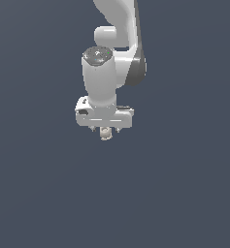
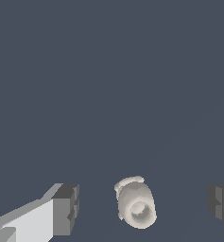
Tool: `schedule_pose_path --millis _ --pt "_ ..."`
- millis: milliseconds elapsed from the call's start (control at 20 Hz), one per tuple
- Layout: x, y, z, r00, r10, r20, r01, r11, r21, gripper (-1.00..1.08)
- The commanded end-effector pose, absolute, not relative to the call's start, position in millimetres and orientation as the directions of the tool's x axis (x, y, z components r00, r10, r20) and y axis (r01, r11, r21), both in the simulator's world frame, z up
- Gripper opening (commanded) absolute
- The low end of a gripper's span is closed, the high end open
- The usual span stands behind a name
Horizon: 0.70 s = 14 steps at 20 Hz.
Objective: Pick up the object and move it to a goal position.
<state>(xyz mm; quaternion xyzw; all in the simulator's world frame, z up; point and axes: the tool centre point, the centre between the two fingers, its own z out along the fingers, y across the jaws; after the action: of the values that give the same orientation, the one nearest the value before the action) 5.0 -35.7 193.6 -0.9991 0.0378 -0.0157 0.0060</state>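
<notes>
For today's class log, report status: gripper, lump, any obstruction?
Gripper open, fingers apart. Cream lump sits between them, not gripped. Nothing seen in the way.

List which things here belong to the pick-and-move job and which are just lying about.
Belongs to the job:
- the object, a cream roundish lump between the open fingers, untouched
- the end effector, directly over it

Lying about:
- nothing else visible; only the plain dark floor
</notes>
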Motion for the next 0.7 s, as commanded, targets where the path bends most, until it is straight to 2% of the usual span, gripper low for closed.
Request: schedule_pose_path --millis 0,650 --pt "5 -36 194 0.997 -0.076 0.031 -0.075 -0.997 -0.013 1.0" --pt "11 -39 207 0.996 -0.062 0.06 -0.06 -0.998 -0.03 1.0"
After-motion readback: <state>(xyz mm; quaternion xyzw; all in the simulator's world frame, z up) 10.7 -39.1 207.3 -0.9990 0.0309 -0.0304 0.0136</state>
